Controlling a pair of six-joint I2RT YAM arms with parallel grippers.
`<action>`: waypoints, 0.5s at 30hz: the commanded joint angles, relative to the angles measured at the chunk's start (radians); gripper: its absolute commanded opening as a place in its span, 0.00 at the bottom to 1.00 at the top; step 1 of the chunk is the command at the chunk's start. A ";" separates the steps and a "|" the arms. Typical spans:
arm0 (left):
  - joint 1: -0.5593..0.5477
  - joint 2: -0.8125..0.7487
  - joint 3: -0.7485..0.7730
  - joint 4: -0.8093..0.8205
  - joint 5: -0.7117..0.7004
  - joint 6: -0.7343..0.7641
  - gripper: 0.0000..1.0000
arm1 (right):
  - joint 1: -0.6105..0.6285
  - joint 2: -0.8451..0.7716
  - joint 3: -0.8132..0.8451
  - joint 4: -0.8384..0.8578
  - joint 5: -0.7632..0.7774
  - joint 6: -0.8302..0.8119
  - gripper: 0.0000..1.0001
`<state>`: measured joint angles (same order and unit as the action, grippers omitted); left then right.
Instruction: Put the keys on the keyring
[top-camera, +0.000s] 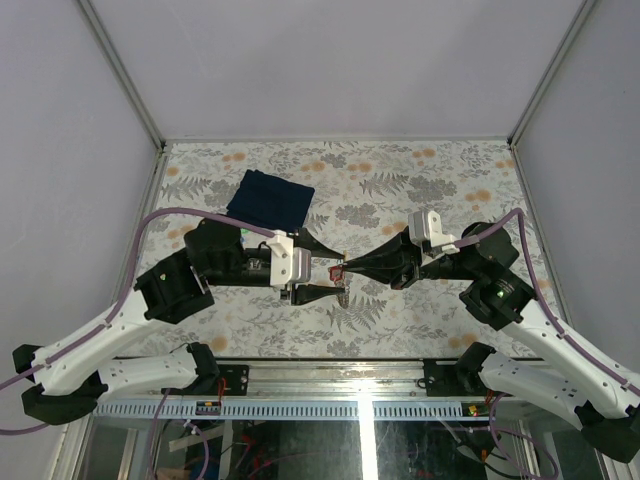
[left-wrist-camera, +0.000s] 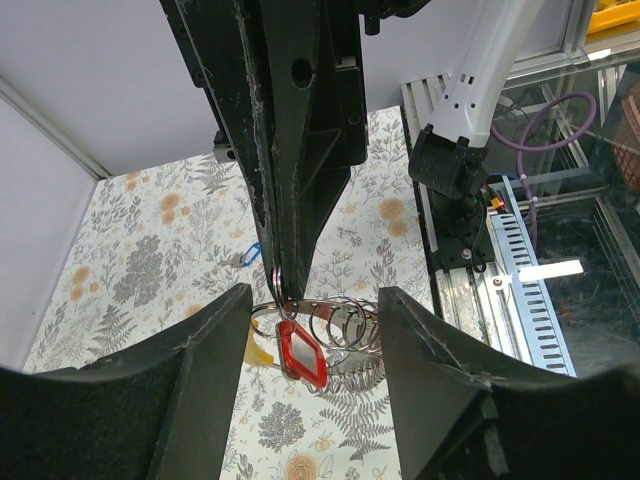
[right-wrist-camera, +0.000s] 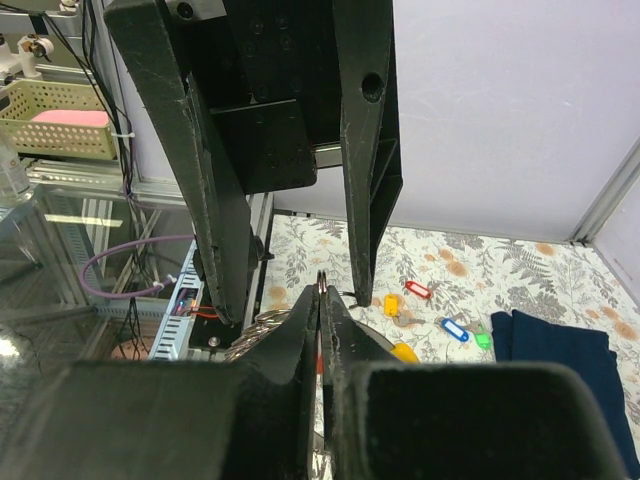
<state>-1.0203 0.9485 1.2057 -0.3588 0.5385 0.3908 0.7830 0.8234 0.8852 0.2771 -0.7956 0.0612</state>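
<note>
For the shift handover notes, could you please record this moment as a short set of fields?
left gripper: open, fingers either side of the keyring
right gripper: shut on the keyring
keyring: lifted between both grippers
red key: hanging at the keyring
loose keys: red, blue, lying on the table
dark blue cloth: far left, untouched

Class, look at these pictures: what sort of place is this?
Probably a robotics lab test cell: plain panel walls enclose a table with a floral cover, and slotted cable ducting runs along its near edge.

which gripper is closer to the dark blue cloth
Left. The left gripper sits just below and right of the blue cloth; the right gripper, shut on the keyring, reaches in from farther right.
</note>
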 joint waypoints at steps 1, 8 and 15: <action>-0.004 -0.002 -0.011 0.026 0.003 -0.008 0.54 | -0.002 -0.025 0.003 0.091 0.021 0.008 0.00; -0.003 -0.007 -0.020 0.028 -0.015 -0.016 0.54 | -0.002 -0.035 -0.005 0.108 0.053 0.013 0.00; -0.004 -0.010 -0.035 0.056 -0.011 -0.036 0.51 | -0.001 -0.045 -0.030 0.152 0.091 0.039 0.00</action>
<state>-1.0203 0.9482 1.1847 -0.3569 0.5297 0.3813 0.7830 0.7998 0.8558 0.3164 -0.7582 0.0807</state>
